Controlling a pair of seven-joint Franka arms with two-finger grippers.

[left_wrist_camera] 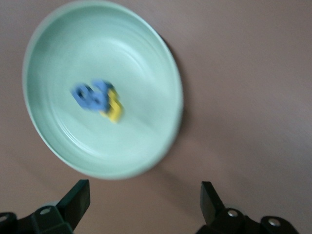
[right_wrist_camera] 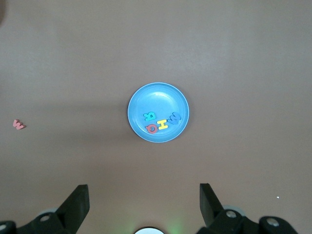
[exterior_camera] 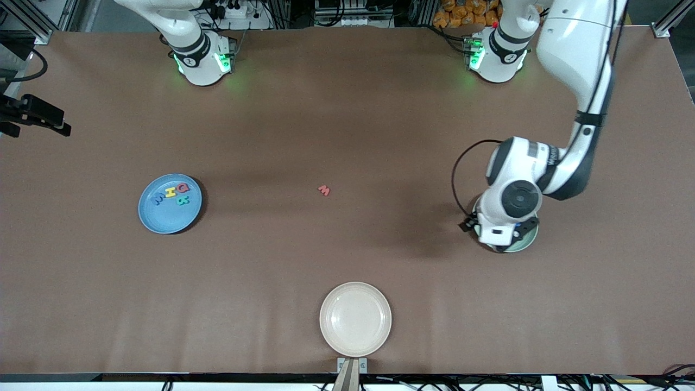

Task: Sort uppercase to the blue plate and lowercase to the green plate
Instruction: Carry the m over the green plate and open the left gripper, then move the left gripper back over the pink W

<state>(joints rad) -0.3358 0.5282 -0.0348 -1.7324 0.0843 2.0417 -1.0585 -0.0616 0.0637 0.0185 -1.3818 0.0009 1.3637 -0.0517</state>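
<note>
My left gripper (left_wrist_camera: 145,195) hangs open and empty just off the rim of the green plate (left_wrist_camera: 136,58). Two small blue lowercase letters (left_wrist_camera: 92,95) and a yellow h (left_wrist_camera: 114,109) lie in that plate. In the front view the left hand covers most of the green plate (exterior_camera: 524,245). A red lowercase w (exterior_camera: 324,190) lies alone on the table's middle. The blue plate (exterior_camera: 168,217) holds the uppercase letters: blue M (exterior_camera: 158,196), yellow H (exterior_camera: 170,192), red Q (exterior_camera: 184,188), teal R (exterior_camera: 183,201). My right gripper (right_wrist_camera: 144,195) waits open, high over the table, looking down on the blue plate (right_wrist_camera: 156,97).
A cream plate (exterior_camera: 355,318) sits near the table's front edge, nearer the front camera than the red w. My right gripper (exterior_camera: 32,115) juts in at the right arm's end of the table. Brown tabletop lies between the plates.
</note>
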